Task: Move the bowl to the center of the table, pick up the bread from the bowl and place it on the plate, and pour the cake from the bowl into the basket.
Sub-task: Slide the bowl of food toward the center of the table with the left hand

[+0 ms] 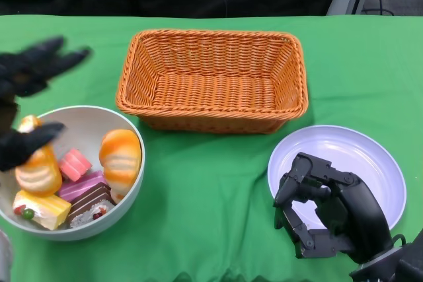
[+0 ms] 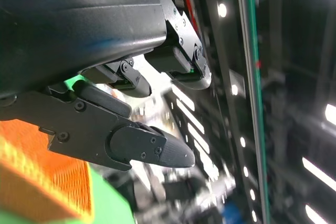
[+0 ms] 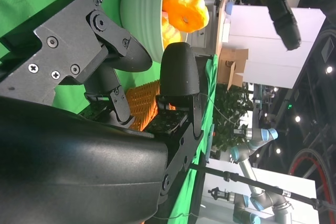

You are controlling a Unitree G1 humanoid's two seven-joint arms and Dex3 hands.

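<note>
The robot appears to be working on the bread step. The pale grey round bowl (image 1: 129, 193) is sitting at the near left of the green tabletop (image 1: 205, 189), well left of centre, so by my reading the move to the middle is either skipped or not yet finished. The left hand (image 1: 26, 107) is hovering over the bowl's left rim with its fingers spread wide and blurred. One finger is hiding part of the glossy orange-and-white bread roll (image 1: 36, 166) on that side, but it is not gripping anything. A second, similar bread roll (image 1: 121, 156) is leaning against the bowl's right wall, and between them the pink, brown and yellow cake slices (image 1: 69, 196) are lying in a heap.

The right hand (image 1: 327, 212) is resting over the near edge of the white round plate (image 1: 377, 163), fingers curled inward on nothing. The orange woven basket (image 1: 211, 80) is standing behind, between bowl and plate.

Next, the left hand likely needs to close around the nearer roll, lift it clear of the cakes, and carry it across to the plate, where the right hand is partly in the way.
</note>
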